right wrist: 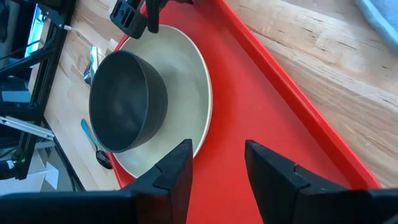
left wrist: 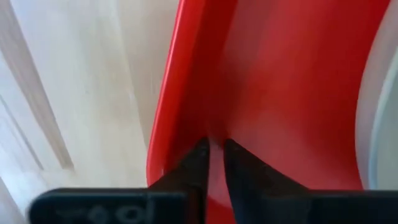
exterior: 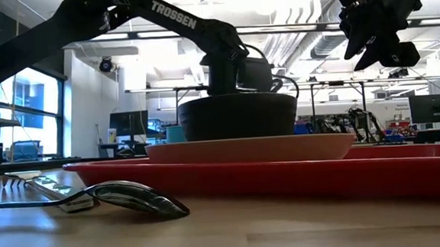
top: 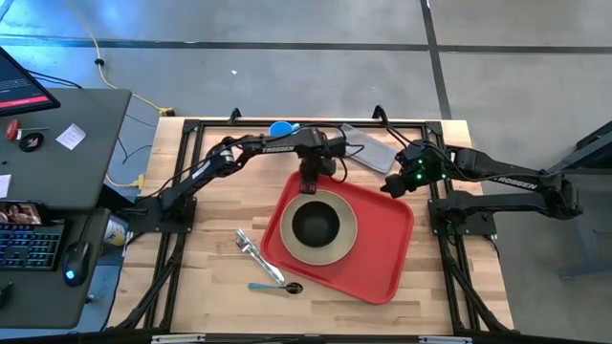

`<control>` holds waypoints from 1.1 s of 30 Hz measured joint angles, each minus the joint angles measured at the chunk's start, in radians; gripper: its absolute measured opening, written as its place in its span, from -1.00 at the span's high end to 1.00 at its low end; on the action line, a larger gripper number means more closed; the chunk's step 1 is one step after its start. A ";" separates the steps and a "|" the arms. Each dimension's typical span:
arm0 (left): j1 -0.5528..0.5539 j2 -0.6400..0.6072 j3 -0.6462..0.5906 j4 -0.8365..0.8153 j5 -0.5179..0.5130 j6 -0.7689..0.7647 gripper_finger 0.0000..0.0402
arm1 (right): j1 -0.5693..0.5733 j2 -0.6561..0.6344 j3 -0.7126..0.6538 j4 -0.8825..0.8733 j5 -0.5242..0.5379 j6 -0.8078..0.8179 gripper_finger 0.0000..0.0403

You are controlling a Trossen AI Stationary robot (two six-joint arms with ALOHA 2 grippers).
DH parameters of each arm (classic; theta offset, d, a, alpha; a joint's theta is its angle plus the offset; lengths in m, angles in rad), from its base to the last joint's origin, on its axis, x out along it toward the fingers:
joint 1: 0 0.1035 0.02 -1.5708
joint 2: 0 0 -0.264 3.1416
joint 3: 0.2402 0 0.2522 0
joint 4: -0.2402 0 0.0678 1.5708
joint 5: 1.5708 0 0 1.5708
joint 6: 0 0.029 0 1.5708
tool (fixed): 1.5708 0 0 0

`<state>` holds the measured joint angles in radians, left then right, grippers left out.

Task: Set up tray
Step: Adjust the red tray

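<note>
From above, at nine o'clock of the tray (top: 378, 250) I see a fork (top: 251, 250) and a spoon (top: 277, 286) on the wood. The tray sits mid-table, carrying a beige plate (top: 341, 246) with a dark bowl (top: 316, 224) on it. My left gripper (left wrist: 214, 149) is down at the tray's twelve o'clock edge, fingers nearly together; I cannot tell if they pinch the rim. At two o'clock, my right gripper (right wrist: 217, 155) hovers parted, holding nothing.

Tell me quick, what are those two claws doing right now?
Left gripper: over the tray beside the plate, fingers nearly together, holding nothing.
Right gripper: open and empty above the tray's far side.
</note>
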<state>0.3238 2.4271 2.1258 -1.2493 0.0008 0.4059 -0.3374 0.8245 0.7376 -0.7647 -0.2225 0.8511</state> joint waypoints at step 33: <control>0.075 0.000 -0.073 -0.310 0.076 -0.195 0.89 | -0.002 0.000 0.000 0.045 0.065 -0.095 0.32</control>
<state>0.3992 2.4275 2.0529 -1.5596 0.0765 0.2107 -0.3389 0.8246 0.7376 -0.7192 -0.1580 0.7558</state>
